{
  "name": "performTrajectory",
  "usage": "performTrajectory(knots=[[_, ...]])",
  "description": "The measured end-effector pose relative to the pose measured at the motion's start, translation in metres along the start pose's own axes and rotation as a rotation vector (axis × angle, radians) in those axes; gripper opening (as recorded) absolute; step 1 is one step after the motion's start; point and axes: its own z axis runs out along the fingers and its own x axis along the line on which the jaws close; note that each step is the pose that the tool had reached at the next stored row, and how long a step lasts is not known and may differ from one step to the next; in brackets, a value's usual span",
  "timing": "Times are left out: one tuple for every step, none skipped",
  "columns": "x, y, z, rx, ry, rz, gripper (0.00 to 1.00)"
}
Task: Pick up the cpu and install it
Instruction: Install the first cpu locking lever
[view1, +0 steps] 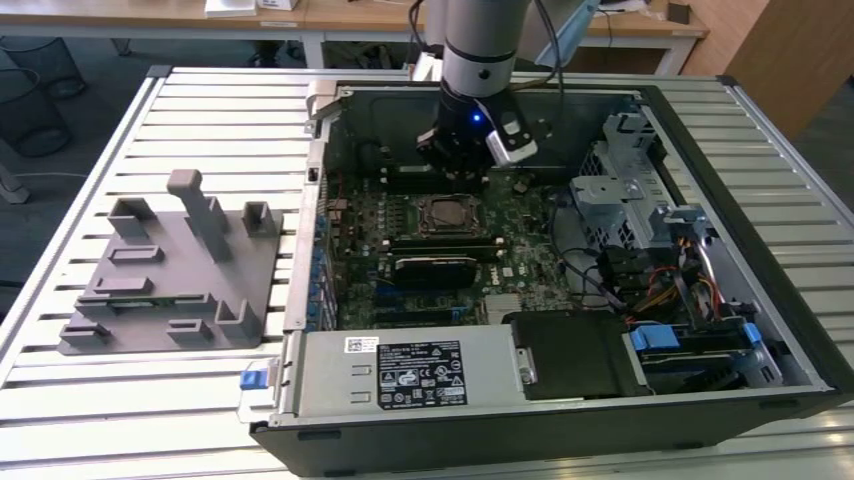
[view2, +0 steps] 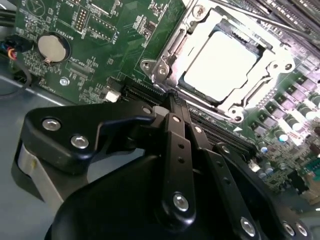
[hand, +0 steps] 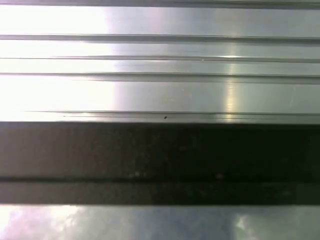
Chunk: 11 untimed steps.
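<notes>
The cpu (view2: 220, 62), a small square chip with a silvery-white top, lies flat inside the socket's metal frame (view2: 162, 65) on the green motherboard (view2: 100, 30). In the second wrist view my gripper (view2: 171, 99) has its black fingers (view2: 176, 150) brought together to a point just short of the socket's edge, with nothing between them. The exterior view shows the gripper (view1: 457, 172) hanging inside the open computer case (view1: 320, 200), slightly behind and above the socket (view1: 445, 214).
A grey plastic fixture (view1: 167, 270) stands on the ribbed metal table (view1: 214, 110) at the exterior view's left. The case holds a power supply (view1: 400, 372), a drive cage (view1: 621, 195) and cables (view1: 654, 290). A coin battery (view2: 53, 47) sits on the board.
</notes>
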Motion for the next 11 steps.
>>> performTrajectory(knots=[[0.0000,0.0000,-0.0002,-0.0001,0.0000,0.000,0.11],[-0.0001,0.0000,-0.0002,-0.0003,-0.0001,0.000,0.11],[0.0000,-0.0003,-0.0003,-0.0002,0.0001,0.000,0.11],[-0.0001,-0.0007,-0.0004,0.0000,0.0002,0.000,0.11],[0.0000,-0.0009,-0.0003,-0.0001,0.0001,0.000,0.11],[0.0000,-0.0012,-0.0004,0.0000,0.0001,0.000,0.11],[0.0000,-0.0015,-0.0004,0.0000,0.0001,0.000,0.11],[0.0000,-0.0018,-0.0004,-0.0001,0.0001,0.000,0.11],[0.0000,-0.0021,-0.0004,-0.0001,0.0001,0.000,0.11],[-0.0001,-0.0025,-0.0004,-0.0001,0.0001,0.000,0.11],[-0.0001,-0.0029,-0.0005,0.0000,0.0001,0.000,0.11]])
